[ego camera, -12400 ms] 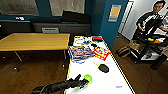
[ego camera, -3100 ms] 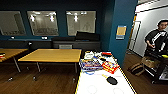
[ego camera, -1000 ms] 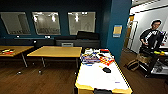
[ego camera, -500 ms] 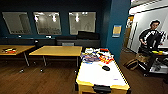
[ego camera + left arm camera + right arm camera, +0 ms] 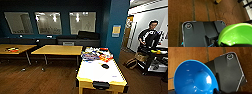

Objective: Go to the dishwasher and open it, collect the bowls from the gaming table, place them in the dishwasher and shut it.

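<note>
The lime green bowl (image 5: 238,35) hangs over the brown floor in the left wrist view, with my left gripper (image 5: 218,44) shut on its rim. In the right wrist view the bright blue bowl (image 5: 193,78) hangs tilted above the wooden floor, held at its rim by my right gripper (image 5: 216,91). The gaming table (image 5: 95,72), white-topped with a yellowish edge, stands just ahead in the head view. The dishwasher is out of view.
Colourful packets (image 5: 96,53) and a small dark object (image 5: 105,66) lie on the gaming table. Two light wooden tables (image 5: 58,50) (image 5: 15,47) stand to the left. A blue wall corner (image 5: 116,30) rises behind. A person (image 5: 148,35) stands by a cart at the right, with a bag (image 5: 131,63) on the floor.
Twelve seconds ago the green bowl lay on the gaming table under my left arm; now it is in my left gripper. The camera has since drawn back from the table.
</note>
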